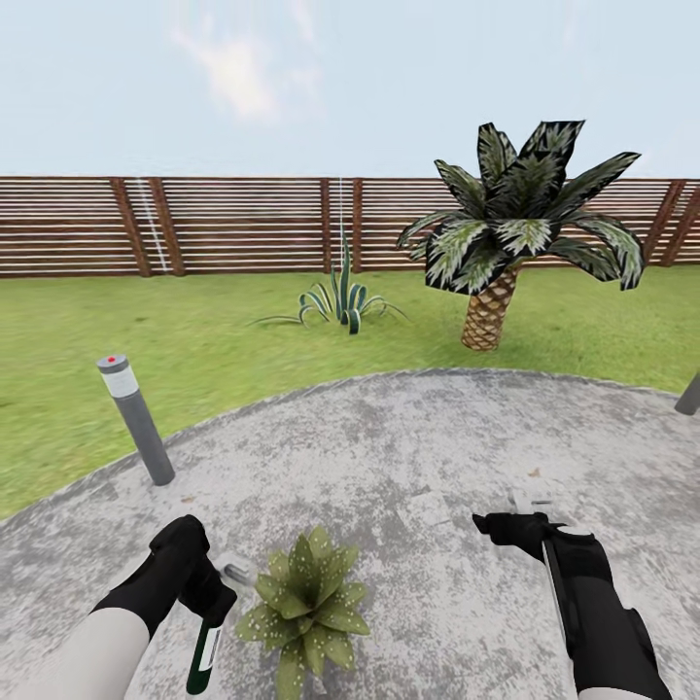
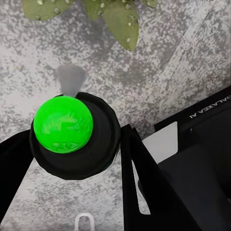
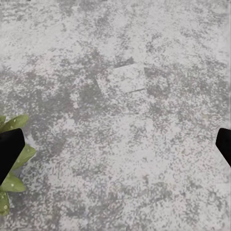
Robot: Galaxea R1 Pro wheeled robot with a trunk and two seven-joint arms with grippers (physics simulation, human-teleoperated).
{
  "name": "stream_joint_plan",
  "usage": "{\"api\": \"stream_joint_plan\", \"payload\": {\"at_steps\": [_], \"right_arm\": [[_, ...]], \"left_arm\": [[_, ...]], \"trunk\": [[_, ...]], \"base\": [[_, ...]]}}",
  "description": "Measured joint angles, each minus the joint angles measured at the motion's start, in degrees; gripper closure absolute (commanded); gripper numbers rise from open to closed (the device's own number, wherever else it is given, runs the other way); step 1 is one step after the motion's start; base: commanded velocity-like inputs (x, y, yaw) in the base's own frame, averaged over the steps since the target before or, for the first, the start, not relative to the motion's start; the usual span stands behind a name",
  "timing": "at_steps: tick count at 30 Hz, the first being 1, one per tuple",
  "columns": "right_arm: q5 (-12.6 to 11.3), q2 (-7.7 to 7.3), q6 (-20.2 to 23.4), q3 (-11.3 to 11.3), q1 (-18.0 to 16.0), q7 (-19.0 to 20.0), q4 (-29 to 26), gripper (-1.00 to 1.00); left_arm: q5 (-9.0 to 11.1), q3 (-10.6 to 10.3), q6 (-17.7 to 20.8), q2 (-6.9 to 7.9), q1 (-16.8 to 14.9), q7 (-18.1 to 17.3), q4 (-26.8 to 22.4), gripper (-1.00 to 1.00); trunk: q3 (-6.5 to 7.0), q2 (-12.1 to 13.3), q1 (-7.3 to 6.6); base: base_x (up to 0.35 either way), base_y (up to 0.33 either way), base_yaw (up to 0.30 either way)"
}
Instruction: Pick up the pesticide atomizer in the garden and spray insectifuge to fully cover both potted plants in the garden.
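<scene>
A potted plant (image 1: 306,603), a low rosette of pointed green leaves, sits on the grey patio between my arms. Whitish insectifuge specks (image 2: 126,19) dot its leaves (image 3: 12,163). My left gripper (image 1: 207,595) is shut on the pesticide atomizer (image 1: 206,647), just left of the plant. In the head view the atomizer is a dark bottle with a white label. In the left wrist view it is a black round body with a bright green end (image 2: 63,124) held between my fingers (image 2: 139,187). My right gripper (image 1: 515,525) hangs open over bare paving, right of the plant. The second potted plant is out of view.
A grey bollard lamp (image 1: 136,418) stands at the patio's left edge, and another post (image 1: 688,394) at the right edge. Beyond the round patio (image 1: 437,437) lie lawn, a striped agave (image 1: 340,297), a palm (image 1: 506,243) and the slatted fence (image 1: 233,224).
</scene>
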Motion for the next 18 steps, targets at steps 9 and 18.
{"api": "stream_joint_plan", "payload": {"at_steps": [9,18], "right_arm": [[0.0,0.02,0.0,0.0,0.0,0.0,0.0,-1.00],[0.0,0.00,0.0,-0.1,0.0,0.1,-0.1,-1.00]], "left_arm": [[0.0,0.0,0.0,0.00,0.0,0.0,0.0,1.00],[0.0,0.0,0.0,0.00,0.0,0.0,0.0,1.00]], "trunk": [[1.89,3.6,-1.98],[3.51,7.2,-3.95]], "base": [[0.000,0.000,0.000],[0.000,0.000,0.000]]}}
